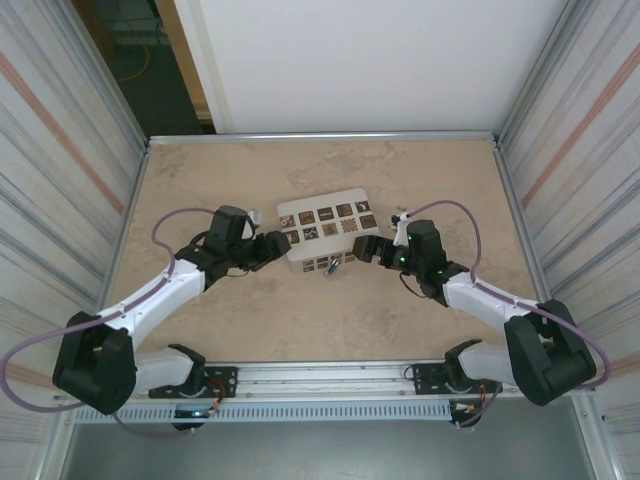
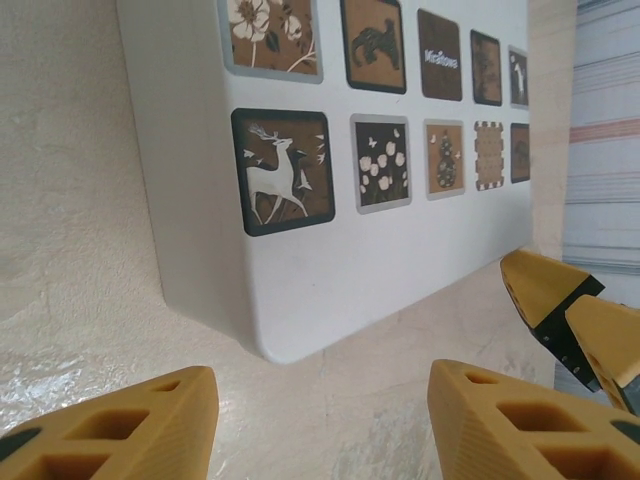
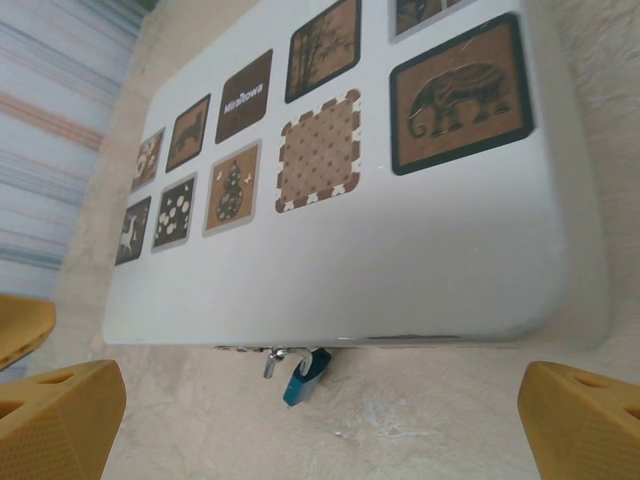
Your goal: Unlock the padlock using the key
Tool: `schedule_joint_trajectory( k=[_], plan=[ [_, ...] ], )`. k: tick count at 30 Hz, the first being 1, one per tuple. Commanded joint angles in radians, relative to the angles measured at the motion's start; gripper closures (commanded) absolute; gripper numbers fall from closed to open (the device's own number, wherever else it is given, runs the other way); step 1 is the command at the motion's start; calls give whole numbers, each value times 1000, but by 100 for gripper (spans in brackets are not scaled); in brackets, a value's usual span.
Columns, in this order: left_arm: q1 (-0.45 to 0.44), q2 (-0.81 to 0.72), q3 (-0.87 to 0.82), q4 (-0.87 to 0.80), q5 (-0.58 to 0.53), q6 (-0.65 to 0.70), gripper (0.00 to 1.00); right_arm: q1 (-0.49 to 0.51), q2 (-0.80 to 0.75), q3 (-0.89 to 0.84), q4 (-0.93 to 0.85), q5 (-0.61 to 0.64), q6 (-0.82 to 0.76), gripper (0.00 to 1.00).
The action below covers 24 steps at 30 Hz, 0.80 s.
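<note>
The tiny teal padlock [image 3: 305, 377] hangs by its silver shackle from a latch on the near side of the white box [image 3: 400, 260], its body above the table. From above, the padlock [image 1: 333, 266] is a small speck at the box's front edge. My right gripper [image 3: 320, 430] is open, just short of the padlock, with nothing between its fingers [image 3: 60, 420]. My left gripper [image 2: 320, 420] is open and empty too, facing the box's near left corner [image 2: 270, 345]. The two grippers, left [image 1: 275, 246] and right [image 1: 362, 248], flank the box.
The white box [image 1: 325, 232] with brown patterned squares sits mid-table on the beige surface. Metal rails [image 1: 320, 136] and striped walls enclose the table. The right gripper's yellow fingers [image 2: 560, 310] appear at the right edge of the left wrist view.
</note>
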Motion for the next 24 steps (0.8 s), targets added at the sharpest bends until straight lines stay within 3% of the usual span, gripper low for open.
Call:
schedule_joint_trajectory(
  k=[1, 12, 24],
  plan=[
    [-5, -43, 28, -27, -23, 21, 44, -38, -53, -30, -35, -67, -36, 1],
    [-75, 14, 128, -21, -1, 39, 58, -117, -72, -47, 38, -290, -13, 3],
    [-81, 225, 248, 42, 85, 90, 62, -121, -11, -70, 76, -306, 26, 2]
  ],
)
